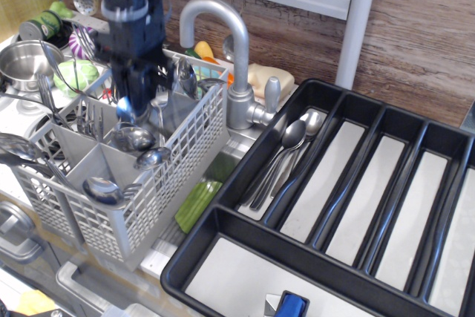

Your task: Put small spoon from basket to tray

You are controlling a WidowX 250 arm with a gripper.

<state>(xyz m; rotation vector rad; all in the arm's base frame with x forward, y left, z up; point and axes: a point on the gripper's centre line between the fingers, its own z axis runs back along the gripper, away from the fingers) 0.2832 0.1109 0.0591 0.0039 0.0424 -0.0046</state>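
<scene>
At worktop's left edge, gripper [136,102] hangs blurred over basket [119,176], low among cutlery; jaw gap and any grasp cannot be told. Small spoon [186,78] probably one standing upright in basket's rear compartment, right of gripper. Best approach: descend straight, pinch thin handle only, lift vertically clear of lattice before crossing to tray [349,206] at right. Count: one basket, one tray, roughly three spoons already lying in tray's leftmost slot.

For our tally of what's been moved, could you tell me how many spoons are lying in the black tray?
2 visible, both in the leftmost long compartment of the tray: one spoon and a second spoon just behind it. More may lie hidden underneath.
</scene>
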